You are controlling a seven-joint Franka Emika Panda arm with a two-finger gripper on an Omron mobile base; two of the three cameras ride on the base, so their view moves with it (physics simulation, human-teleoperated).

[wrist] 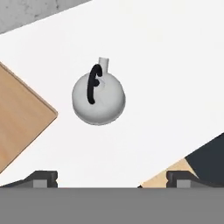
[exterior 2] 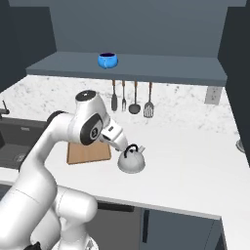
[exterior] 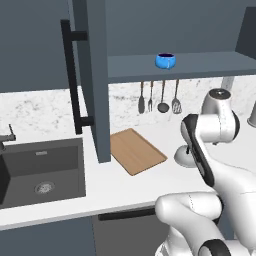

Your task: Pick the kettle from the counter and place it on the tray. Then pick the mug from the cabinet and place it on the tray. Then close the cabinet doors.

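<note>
Kettle (exterior 2: 131, 161) sits upright on the white counter (exterior 2: 195, 156), just right of the tray (exterior 2: 88, 152), apart from it, not on it. Black arched handle up, short spout pointing toward the backsplash. In the hand view the kettle (wrist: 99, 98) is seen from above, centred, with white counter all round it and the tray (wrist: 19, 118) corner at left.

Gripper (exterior 2: 119, 144) hangs over the kettle's left side, just above it, not touching as far as I can tell. Fingers (wrist: 43, 178) spread wide, one at each bottom corner of the hand view, nothing between them. Kettle lies ahead of the fingers, not inside them.

In the left base view the arm covers only the kettle's right part; most of its grey body shows at the right of the tray (exterior: 136, 150). Tray lies flat on the counter (exterior: 115, 185), angled, bare.

Mug (exterior: 165, 61) blue, upright on the cabinet (exterior: 200, 64) shelf, near the front edge; same mug (exterior 2: 107, 60) shows at the left-middle of the shelf in the right base view. Cabinet door (exterior: 95, 80) on the left stands open, edge toward the camera, long black bar handle on it.

Four utensils (exterior 2: 131, 100) hang on the backsplash under the shelf. Sink (exterior: 42, 172) set in the counter at far left. Grey tapered vessel (exterior: 252, 115) at the right edge, partly cut off.
</note>
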